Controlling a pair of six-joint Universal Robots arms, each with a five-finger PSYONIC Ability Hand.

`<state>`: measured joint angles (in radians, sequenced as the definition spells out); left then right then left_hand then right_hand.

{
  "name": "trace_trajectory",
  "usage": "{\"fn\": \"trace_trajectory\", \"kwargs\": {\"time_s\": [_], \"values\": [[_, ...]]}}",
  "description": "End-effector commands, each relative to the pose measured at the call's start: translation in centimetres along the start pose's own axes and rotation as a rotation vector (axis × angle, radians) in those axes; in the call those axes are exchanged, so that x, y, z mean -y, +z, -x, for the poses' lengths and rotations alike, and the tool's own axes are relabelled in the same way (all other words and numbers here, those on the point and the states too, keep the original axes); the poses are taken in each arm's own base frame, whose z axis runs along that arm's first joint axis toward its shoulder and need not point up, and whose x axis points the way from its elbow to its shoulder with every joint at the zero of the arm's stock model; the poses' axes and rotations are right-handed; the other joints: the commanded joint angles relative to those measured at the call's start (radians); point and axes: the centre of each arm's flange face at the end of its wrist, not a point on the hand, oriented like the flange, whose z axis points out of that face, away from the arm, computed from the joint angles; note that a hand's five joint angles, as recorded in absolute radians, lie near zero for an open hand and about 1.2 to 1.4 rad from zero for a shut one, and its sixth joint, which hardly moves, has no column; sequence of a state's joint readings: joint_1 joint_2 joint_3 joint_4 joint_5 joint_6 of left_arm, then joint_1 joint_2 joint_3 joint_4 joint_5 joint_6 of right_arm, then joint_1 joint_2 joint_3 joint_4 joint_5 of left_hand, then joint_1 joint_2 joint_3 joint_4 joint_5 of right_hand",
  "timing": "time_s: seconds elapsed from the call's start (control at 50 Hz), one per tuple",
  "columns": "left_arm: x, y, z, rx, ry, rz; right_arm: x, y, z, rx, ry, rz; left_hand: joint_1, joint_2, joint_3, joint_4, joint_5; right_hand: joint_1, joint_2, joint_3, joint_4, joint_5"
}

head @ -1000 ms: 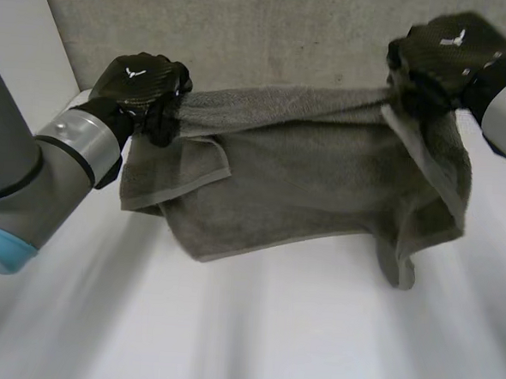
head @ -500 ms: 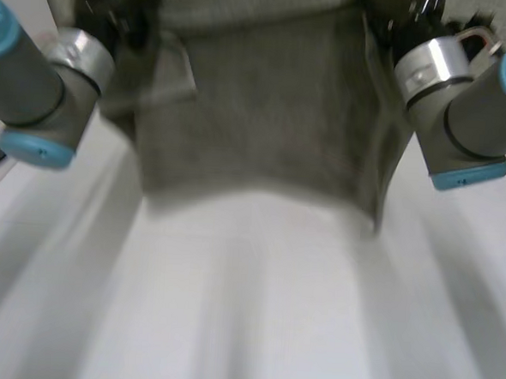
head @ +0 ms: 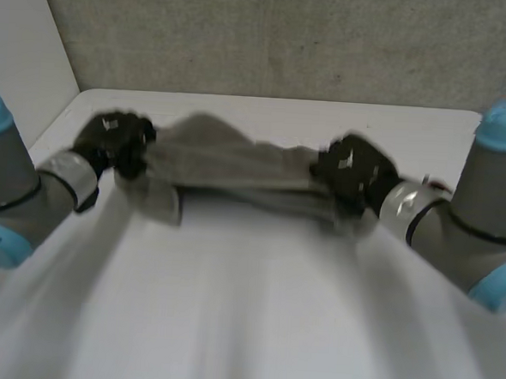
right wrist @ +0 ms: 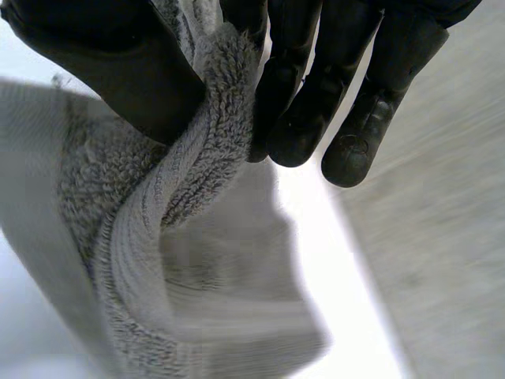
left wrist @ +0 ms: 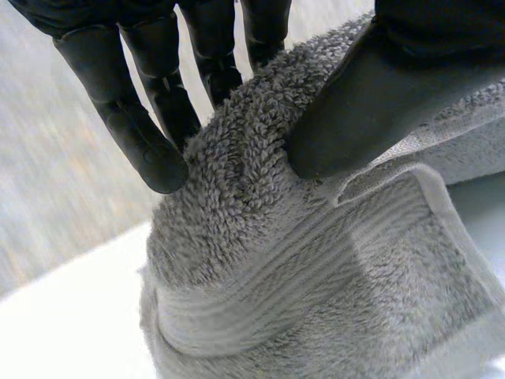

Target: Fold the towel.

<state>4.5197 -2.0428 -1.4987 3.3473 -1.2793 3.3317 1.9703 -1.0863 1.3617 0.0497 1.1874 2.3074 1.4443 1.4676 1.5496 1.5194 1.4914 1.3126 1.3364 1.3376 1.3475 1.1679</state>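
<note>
Towel [head: 229, 158] over white table [head: 254, 310], rough grey wall [head: 288, 37] behind.

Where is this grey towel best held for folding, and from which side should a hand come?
At its two ends, near the thick hem, one hand from each outer side. The towel is limp and stretched in a band, so only end grips keep it spread; the left hand and right hand pinch it there.

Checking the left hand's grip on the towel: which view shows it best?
Left wrist view: the left hand pinches the towel between thumb and fingers. The head view shows it from above at the towel's end. The right wrist view shows the right hand pinching.
</note>
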Motion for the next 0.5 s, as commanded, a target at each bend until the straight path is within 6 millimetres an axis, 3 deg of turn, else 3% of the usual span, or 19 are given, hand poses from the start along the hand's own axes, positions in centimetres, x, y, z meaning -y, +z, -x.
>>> {"fn": "trace_trajectory", "kwargs": {"time_s": [0.02,0.12,0.2,0.28,0.3,0.36,0.4,0.42,0.46,0.5], "values": [[-3.1,-2.0,-1.0,-0.054,0.204,0.184,-3.3,-0.9,3.3,0.123,0.018,0.149,-0.048,-0.071,-0.153,-0.123,-0.270,0.084,0.060,0.059,0.049,0.054],[-2.6,-2.3,-0.9,-0.067,0.328,0.198,-3.0,-1.5,3.1,0.109,0.030,0.157,-0.048,-0.071,-0.153,-0.123,-0.270,0.084,0.060,0.059,0.049,0.054],[-0.4,-2.1,-0.7,-0.056,0.371,0.136,-2.4,-2.1,2.8,0.092,0.030,0.143,-0.085,-0.109,-0.191,-0.161,-0.307,0.084,0.060,0.059,0.049,0.054],[-0.5,-1.6,-1.0,-0.064,0.384,0.134,-2.8,-2.2,3.3,0.097,0.050,0.145,-0.434,-0.457,-0.539,-0.509,-0.656,0.084,0.060,0.059,0.049,0.054],[-0.5,-1.6,-1.0,-0.064,0.384,0.134,-2.8,-2.2,3.3,0.097,0.050,0.145,-0.435,-0.459,-0.540,-0.510,-0.657,0.084,0.060,0.059,0.049,0.054],[-2.3,-0.8,-1.2,-0.082,0.373,0.173,-3.1,-2.1,3.6,0.094,0.063,0.146,-0.593,-0.616,-0.698,-0.668,-0.814,0.084,0.060,0.059,0.049,0.054],[-3.3,-0.1,-1.7,-0.097,0.375,0.189,-3.4,-2.0,3.8,0.085,0.060,0.141,-0.883,-0.906,-0.988,-0.958,-1.104,0.084,0.060,0.059,0.049,0.054],[-3.3,-0.1,-1.8,-0.097,0.375,0.189,-3.4,-2.0,3.8,0.085,0.060,0.141,-0.884,-0.908,-0.990,-0.959,-1.106,0.084,0.060,0.059,0.049,0.054],[-3.4,0.3,-2.1,-0.104,0.366,0.183,-3.5,-1.7,3.6,0.065,0.060,0.131,-1.159,-1.182,-1.264,-1.234,-1.381,0.084,0.060,0.059,0.049,0.054],[-3.2,0.3,-2.3,-0.104,0.366,0.177,-3.6,-1.6,3.5,0.054,0.068,0.130,-1.207,-1.230,-1.312,-1.282,-1.428,0.084,0.060,0.059,0.049,0.054]]}}
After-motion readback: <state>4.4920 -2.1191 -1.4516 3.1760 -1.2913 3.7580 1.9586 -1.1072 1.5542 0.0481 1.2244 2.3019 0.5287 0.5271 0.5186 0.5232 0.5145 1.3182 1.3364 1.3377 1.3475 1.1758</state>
